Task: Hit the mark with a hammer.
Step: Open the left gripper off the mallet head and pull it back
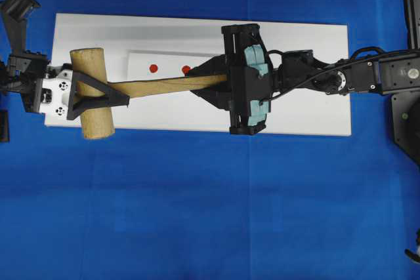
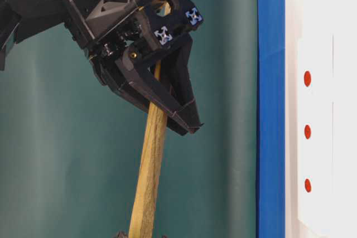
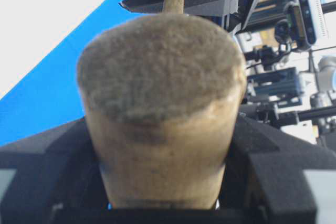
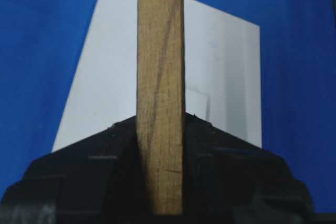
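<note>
Overhead exterior view: the hammer [image 1: 131, 88] lies across the white board [image 1: 315, 106], its thick head under the left gripper [image 1: 98, 93], which clasps the head, while the right gripper [image 1: 220, 83] is clamped on the free end of the handle; two red marks [image 1: 153, 68] show on a paper strip [image 1: 170, 63] just beside the handle, and any further mark is hidden by the right arm. With both grippers on one rigid tool, any uncoordinated pull would strain the grip or twist the handle out. Table-level exterior view: the right gripper [image 2: 184, 116] pinches the handle [image 2: 149, 176] high above the table, and three red dots [image 2: 307, 132] stand in a row on the strip; a swing taken from this end grip could pivot in the jaws and land off the dot. Left wrist-mounted view: the hammer head [image 3: 160, 108] fills the frame, seated between the dark fingers [image 3: 273, 177]; if that hold lets go late, the swing would be blocked, and if early, the heavy head might sag. Right wrist-mounted view: the flat handle [image 4: 160, 103] runs straight up from between closed pads [image 4: 220, 171], over the board [image 4: 105, 93]. No brand, label or readable writing appears in any view; only patterned tracking tags on the gripper fingers.
</note>
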`<state>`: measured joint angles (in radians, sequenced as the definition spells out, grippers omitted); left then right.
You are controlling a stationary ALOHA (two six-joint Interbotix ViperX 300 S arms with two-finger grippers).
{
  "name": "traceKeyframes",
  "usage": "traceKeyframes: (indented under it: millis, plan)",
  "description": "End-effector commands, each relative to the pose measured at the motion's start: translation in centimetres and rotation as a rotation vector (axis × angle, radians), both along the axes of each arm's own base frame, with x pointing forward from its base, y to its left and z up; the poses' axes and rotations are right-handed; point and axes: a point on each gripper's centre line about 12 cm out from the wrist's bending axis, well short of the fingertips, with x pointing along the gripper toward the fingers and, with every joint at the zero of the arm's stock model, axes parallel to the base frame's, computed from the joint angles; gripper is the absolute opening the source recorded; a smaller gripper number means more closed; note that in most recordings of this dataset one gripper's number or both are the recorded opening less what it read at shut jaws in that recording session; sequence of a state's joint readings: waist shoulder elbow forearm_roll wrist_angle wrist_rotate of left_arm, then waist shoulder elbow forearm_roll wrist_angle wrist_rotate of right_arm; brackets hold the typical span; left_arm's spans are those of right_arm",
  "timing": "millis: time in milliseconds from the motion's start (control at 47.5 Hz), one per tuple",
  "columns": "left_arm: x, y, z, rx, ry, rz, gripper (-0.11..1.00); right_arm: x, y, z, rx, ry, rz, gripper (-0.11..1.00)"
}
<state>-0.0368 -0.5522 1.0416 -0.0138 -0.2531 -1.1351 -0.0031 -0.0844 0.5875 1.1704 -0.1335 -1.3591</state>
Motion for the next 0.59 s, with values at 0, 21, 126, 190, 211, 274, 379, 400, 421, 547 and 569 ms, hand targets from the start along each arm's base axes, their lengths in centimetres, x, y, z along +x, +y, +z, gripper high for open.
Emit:
traceKeyframes:
  millis: [0, 21, 126, 190, 211, 274, 379, 400, 421, 547, 569]
  plan:
    - [0.42, -0.19, 1.55, 0.013, -0.053, -0.01, 0.43, 0.39, -0.05, 1.46, 0.002, -0.038, -0.001, 0.05]
    - [0.42, -0.15, 1.55, 0.013, -0.053, -0.008, 0.43, 0.37, -0.05, 1.4, 0.002, -0.037, -0.001, 0.05]
    - [0.38, -0.15, 1.63, 0.014, -0.056, -0.009, 0.44, 0.37, -0.05, 1.4, 0.002, -0.037, -0.001, 0.05]
    - [0.35, -0.14, 1.82, 0.008, -0.062, -0.007, 0.44, 0.37, 0.02, 1.4, 0.003, -0.037, 0.0, 0.05]
    - [0.3, -0.14, 1.8, 0.007, -0.062, -0.006, 0.44, 0.37, -0.05, 1.4, 0.003, -0.037, -0.001, 0.05]
    - [0.28, -0.09, 1.83, -0.001, -0.061, -0.003, 0.44, 0.34, 0.07, 1.32, 0.005, -0.033, 0.004, 0.05]
    - [0.22, 0.2, 1.78, -0.014, -0.053, 0.01, 0.48, 0.36, 0.15, 1.34, 0.01, -0.032, 0.009, 0.05]
    - [0.22, 0.25, 1.73, -0.013, -0.049, 0.012, 0.55, 0.33, 0.09, 1.28, 0.013, -0.031, 0.006, 0.05]
    - [0.17, 0.29, 1.7, -0.012, -0.047, 0.013, 0.6, 0.33, 0.15, 1.28, 0.014, -0.031, 0.007, 0.05]
    - [-0.02, 0.46, 1.41, -0.001, -0.021, 0.016, 0.89, 0.28, 0.14, 1.28, 0.024, -0.031, 0.002, 0.05]
    - [-0.08, 0.5, 1.32, -0.001, -0.015, 0.018, 0.91, 0.26, 0.08, 1.33, 0.028, -0.033, -0.001, 0.05]
